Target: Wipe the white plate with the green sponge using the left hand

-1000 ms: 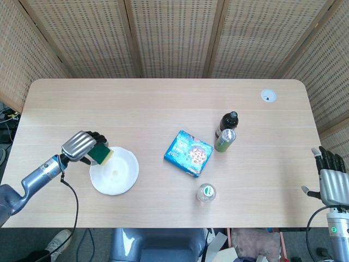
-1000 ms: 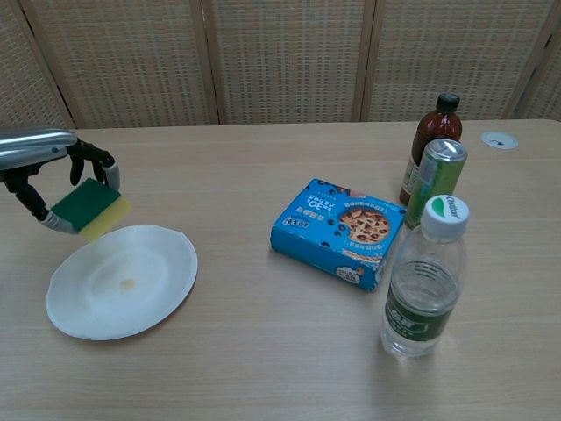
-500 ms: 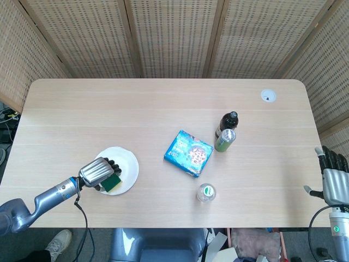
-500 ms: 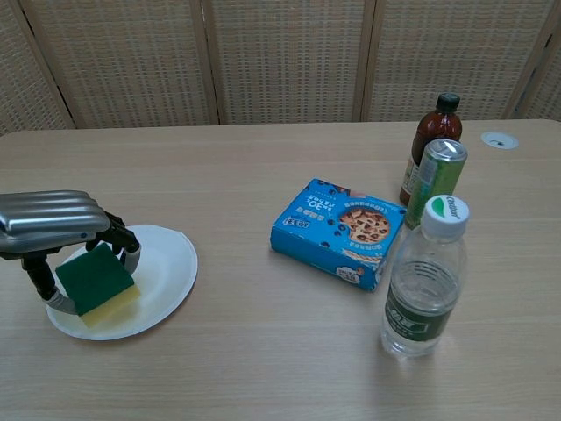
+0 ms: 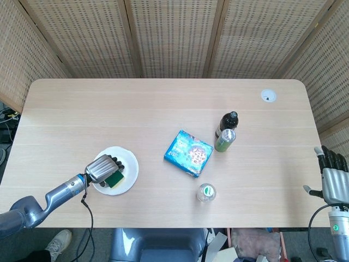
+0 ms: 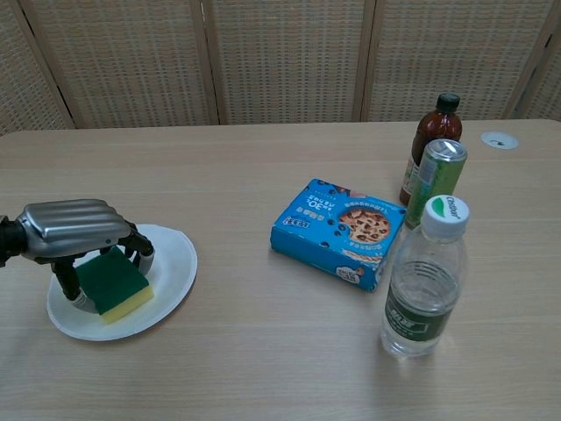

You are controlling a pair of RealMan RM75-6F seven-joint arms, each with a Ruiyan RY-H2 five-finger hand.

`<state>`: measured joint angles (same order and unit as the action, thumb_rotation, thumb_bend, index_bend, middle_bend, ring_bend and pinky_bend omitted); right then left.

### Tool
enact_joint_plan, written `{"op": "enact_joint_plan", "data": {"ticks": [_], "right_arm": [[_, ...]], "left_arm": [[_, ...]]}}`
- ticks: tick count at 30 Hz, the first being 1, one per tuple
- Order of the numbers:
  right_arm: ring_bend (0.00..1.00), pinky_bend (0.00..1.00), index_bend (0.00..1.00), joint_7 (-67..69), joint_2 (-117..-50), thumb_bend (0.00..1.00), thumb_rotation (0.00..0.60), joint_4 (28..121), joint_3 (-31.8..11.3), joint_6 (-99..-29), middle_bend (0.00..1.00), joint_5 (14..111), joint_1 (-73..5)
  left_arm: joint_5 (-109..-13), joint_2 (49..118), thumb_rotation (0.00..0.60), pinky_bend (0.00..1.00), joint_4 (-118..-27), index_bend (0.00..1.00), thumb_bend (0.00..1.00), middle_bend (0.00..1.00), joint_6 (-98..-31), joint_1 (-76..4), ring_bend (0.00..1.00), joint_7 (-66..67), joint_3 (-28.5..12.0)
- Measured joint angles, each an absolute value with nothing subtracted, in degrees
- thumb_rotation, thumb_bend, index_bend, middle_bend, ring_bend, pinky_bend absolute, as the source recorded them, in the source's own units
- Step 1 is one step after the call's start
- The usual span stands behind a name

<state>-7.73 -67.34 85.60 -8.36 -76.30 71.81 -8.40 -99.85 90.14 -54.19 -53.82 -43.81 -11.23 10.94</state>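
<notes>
The white plate [image 5: 126, 166] [image 6: 173, 266] lies on the table near its front left. My left hand [image 5: 102, 168] [image 6: 74, 230] holds the green sponge [image 5: 114, 179] [image 6: 114, 280], green face up and yellow layer below, pressing it onto the plate's near part. The hand covers much of the plate in the head view. My right hand [image 5: 331, 178] hangs off the table's right edge with its fingers spread and nothing in it; the chest view does not show it.
A blue cookie box [image 5: 188, 153] [image 6: 340, 231] lies mid-table. A dark bottle [image 5: 229, 122] [image 6: 433, 146] and a green can [image 5: 224, 140] [image 6: 434, 182] stand to its right. A clear water bottle [image 5: 206, 192] [image 6: 424, 281] stands near the front edge.
My left hand carried the sponge from the plate's far left rim down onto the plate's near side, then shifted slightly to the right across it.
</notes>
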Motion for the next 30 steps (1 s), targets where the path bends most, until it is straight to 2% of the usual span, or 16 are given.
{"op": "enact_joint_plan", "data": {"ticks": [11, 19, 24, 30], "right_arm": [[0.00, 0.00, 0.01, -7.49, -67.20, 0.00, 0.600, 85.70, -8.46, -76.59, 0.00, 71.64, -8.26], [0.00, 0.00, 0.01, -7.12, -67.05, 0.00, 0.600, 85.69, -8.49, -76.74, 0.00, 71.63, -8.14], [0.00, 0.00, 0.01, -7.04, -66.95, 0.00, 0.600, 85.87, -8.41, -76.87, 0.00, 71.84, -8.10], [0.00, 0.00, 0.01, -7.19, -67.01, 0.00, 0.600, 85.82, -8.31, -76.70, 0.00, 71.85, -8.16]], "left_arm": [[-98.66, 93.66, 0.600, 0.48, -50.89, 0.53, 0.04, 0.44, -51.34, -45.59, 0.37, -10.40, 9.26], [-98.72, 93.60, 0.600, 0.48, -51.10, 0.54, 0.04, 0.44, -51.54, -45.38, 0.37, -10.61, 9.94], [-98.92, 90.19, 0.600, 0.48, -54.12, 0.54, 0.04, 0.44, -54.95, -45.23, 0.37, -10.82, 9.42], [-98.42, 84.11, 0.600, 0.48, -60.87, 0.54, 0.04, 0.44, -56.04, -45.36, 0.37, -9.29, 8.65]]}}
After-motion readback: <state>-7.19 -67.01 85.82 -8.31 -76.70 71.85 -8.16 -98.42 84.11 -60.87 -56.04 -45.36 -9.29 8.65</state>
